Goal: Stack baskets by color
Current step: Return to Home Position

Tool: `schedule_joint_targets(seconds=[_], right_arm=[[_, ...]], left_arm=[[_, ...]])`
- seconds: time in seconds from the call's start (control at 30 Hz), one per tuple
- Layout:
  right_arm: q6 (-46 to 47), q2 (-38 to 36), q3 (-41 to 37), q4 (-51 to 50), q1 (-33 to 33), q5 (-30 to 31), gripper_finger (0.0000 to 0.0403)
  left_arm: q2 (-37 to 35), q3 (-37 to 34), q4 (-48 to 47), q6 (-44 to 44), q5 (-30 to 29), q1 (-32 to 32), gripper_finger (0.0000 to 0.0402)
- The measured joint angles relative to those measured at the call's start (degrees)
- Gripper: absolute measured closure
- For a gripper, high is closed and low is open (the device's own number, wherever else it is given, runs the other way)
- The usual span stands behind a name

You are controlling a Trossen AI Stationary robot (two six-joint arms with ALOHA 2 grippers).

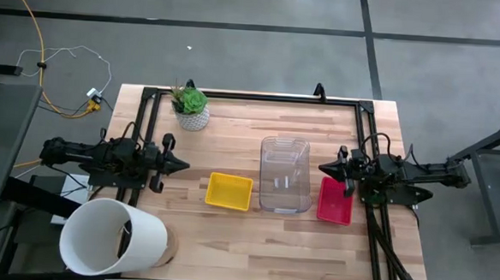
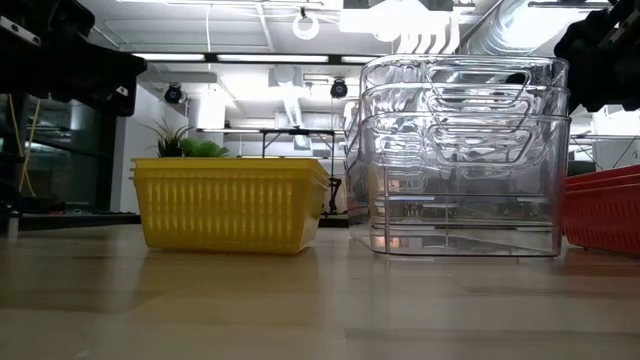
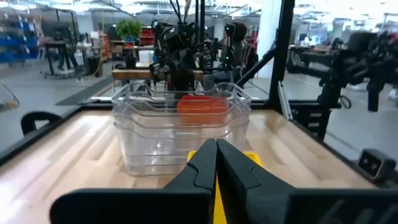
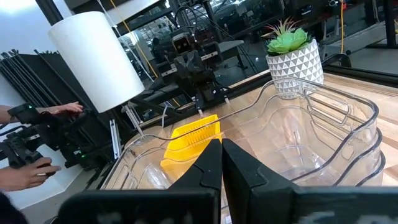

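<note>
Three stacks of baskets rest by their bases on the wooden table: yellow mesh baskets (image 1: pixel 229 191), nested clear baskets (image 1: pixel 284 174) in the middle, and pink-red baskets (image 1: pixel 335 201) at the right. My left gripper (image 1: pixel 184 163) is shut, level, held above the table left of the yellow baskets. My right gripper (image 1: pixel 322 168) is shut, level, raised between the clear and pink-red baskets. Neither touches anything. In the left wrist view the shut fingers (image 3: pixel 216 149) point at the clear baskets (image 3: pixel 180 127).
A big white cylindrical tub (image 1: pixel 112 237) stands upright at the near left corner. A small green plant in a white pot (image 1: pixel 191 109) stands at the far left. A person's hands (image 4: pixel 25 165) show beyond the table.
</note>
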Motion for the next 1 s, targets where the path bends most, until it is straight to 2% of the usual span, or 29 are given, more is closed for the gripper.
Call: schedule_joint_targets(seconds=[0.17, 1.0], right_arm=[[0.0, 0.0, 0.0, 0.0, 0.0, 0.0, 0.0402], [0.0, 0.0, 0.0, 0.0, 0.0, 0.0, 0.0402]], left_arm=[[0.0, 0.0, 0.0, -4.9, -0.1, 0.3, 0.0401], [0.5, 0.0, 0.0, -5.2, -0.2, 0.7, 0.0401]])
